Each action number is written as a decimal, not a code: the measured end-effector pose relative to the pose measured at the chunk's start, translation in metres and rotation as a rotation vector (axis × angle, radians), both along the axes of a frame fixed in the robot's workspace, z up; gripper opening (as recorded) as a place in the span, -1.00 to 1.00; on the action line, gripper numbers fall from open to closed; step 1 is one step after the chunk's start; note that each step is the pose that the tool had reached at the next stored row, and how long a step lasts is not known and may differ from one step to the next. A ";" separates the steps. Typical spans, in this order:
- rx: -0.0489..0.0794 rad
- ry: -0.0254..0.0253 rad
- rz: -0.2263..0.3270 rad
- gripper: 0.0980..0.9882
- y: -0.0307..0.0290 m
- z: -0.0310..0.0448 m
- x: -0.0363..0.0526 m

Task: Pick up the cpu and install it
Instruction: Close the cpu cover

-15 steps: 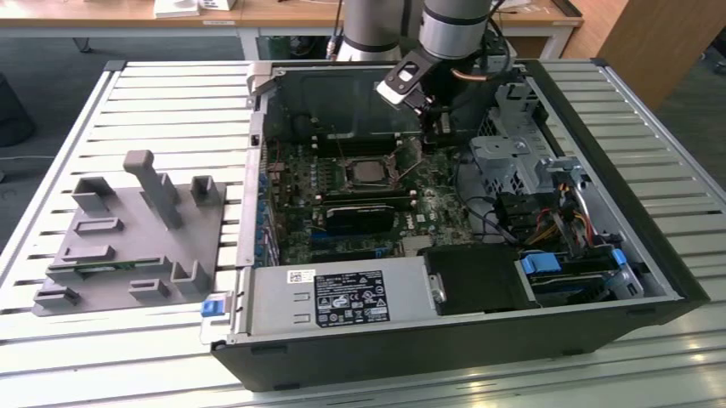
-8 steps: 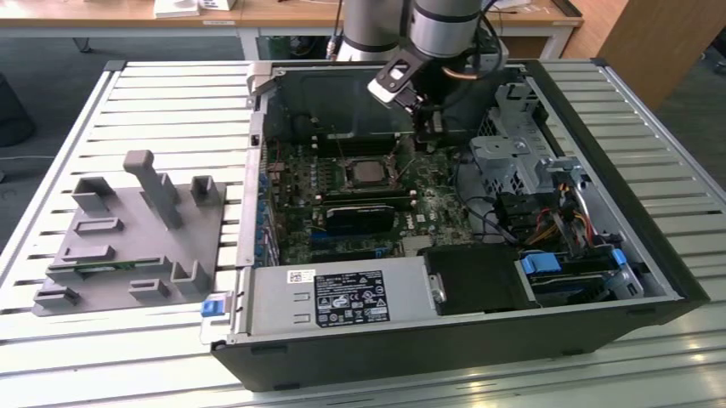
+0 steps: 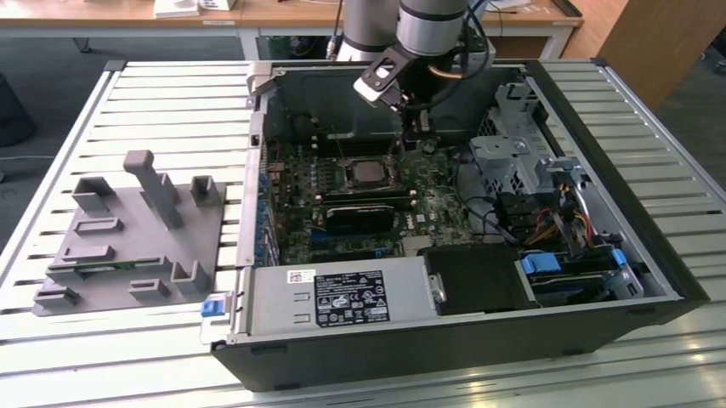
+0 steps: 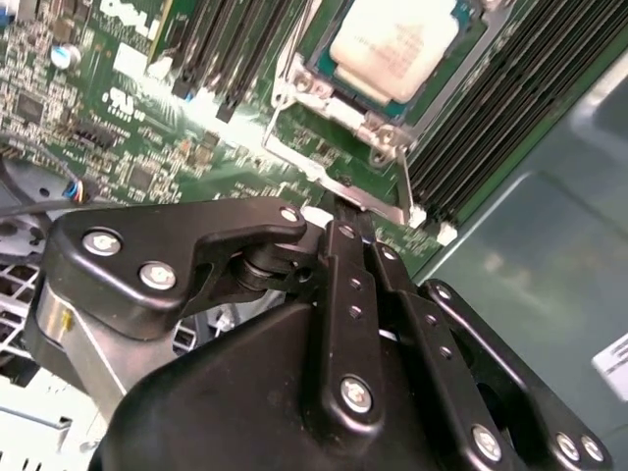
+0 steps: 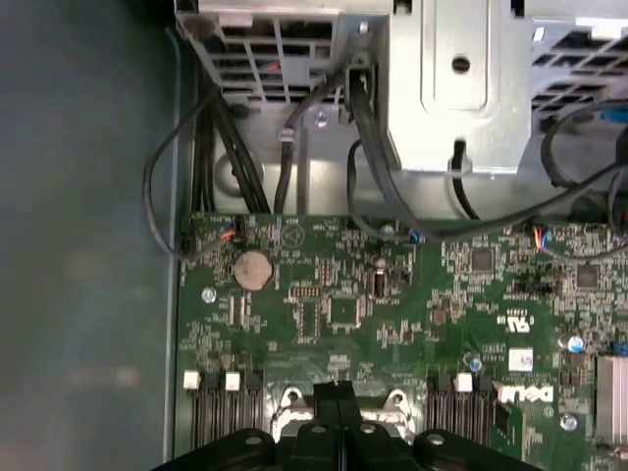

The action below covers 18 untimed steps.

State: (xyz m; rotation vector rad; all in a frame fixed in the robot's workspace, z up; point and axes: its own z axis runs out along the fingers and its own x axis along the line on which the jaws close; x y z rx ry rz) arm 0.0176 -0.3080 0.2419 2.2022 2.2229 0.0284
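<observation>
Cpu (image 4: pixel 407 44) already seated in socket (image 4: pixel 345 110), just beyond claw (image 4: pixel 340 220) tips; claw pressed together, holding nothing; whether the socket is latched is unclear.

Slatted metal table (image 3: pixel 148 102); wooden desk (image 3: pixel 284 12) behind; dark grey floor (image 3: pixel 46 59); wooden panel (image 3: pixel 664 42), exterior view's right.

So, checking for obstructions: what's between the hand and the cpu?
In the second wrist view, the edge of the socket's metal frame lies between the hand and the cpu.
</observation>
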 end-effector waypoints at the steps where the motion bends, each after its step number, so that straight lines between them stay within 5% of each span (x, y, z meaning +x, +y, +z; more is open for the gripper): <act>1: 0.000 0.0001 0.000 -0.98 0.0000 -0.0002 -0.0017; 18: 0.000 0.0002 0.000 -0.98 0.0000 -0.0079 -0.0292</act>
